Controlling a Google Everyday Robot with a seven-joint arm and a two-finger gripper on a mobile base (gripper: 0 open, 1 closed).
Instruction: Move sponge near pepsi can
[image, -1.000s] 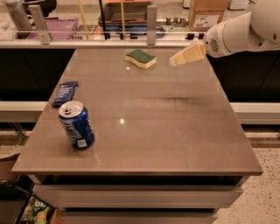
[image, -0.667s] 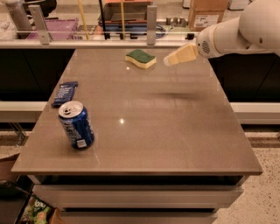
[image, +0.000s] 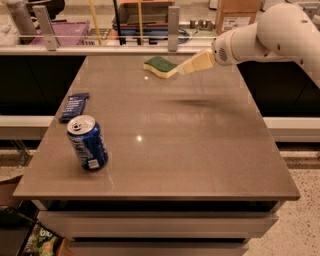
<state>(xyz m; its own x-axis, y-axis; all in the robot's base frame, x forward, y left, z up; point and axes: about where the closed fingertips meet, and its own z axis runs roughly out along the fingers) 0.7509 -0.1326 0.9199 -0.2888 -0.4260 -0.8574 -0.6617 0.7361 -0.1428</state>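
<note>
The sponge (image: 160, 66), pale yellow with a dark green top, lies flat at the far middle of the brown table (image: 200, 150). The pepsi can (image: 88, 142), blue with a silver top, stands upright near the front left of the table. My gripper (image: 186, 68), cream-coloured at the end of the white arm (image: 270, 35), hovers above the table just right of the sponge, its tip right beside the sponge's right end. The can is far from both the sponge and the gripper.
A flat dark blue packet (image: 74, 106) lies near the table's left edge, behind the can. A counter rail with posts (image: 173, 22), a purple bin (image: 61, 31) and a cardboard box (image: 235, 12) stand beyond the far edge.
My arm and gripper have moved left across the back of the table, closing the gap to the sponge's right end. Sponge, can and packet have not moved.
</note>
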